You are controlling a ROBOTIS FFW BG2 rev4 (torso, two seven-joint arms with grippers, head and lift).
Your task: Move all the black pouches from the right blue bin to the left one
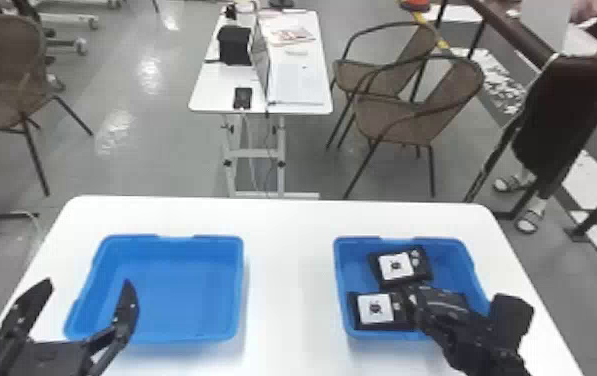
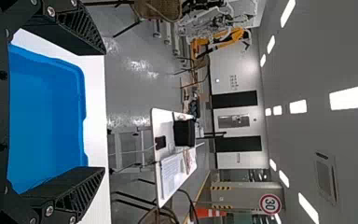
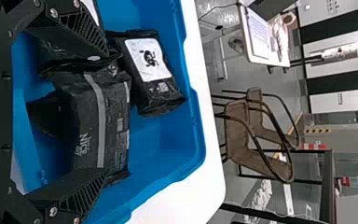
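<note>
Two blue bins: left bin [image 1: 127, 238], right bin [image 1: 342, 250]. At least three black pouches in right bin: two skull-labelled pouches [image 1: 396, 266] and one grey-striped pouch [image 3: 114, 116]. Right gripper [image 1: 457, 300] spread wide, fingers either side of striped pouch; contact unclear. Left gripper [image 1: 89, 284] spread wide near left bin.

We see plain blue on the right bin [image 1: 449, 265] and, inside it, black pouches [image 1: 418, 271], two bearing white labels [image 1: 387, 300] with a dark emblem, another a grey stripe [image 3: 100, 126]. Left of that bin, the left bin [image 1: 177, 295] matches its blue; under it, we see a white table [image 1: 289, 280].
</note>
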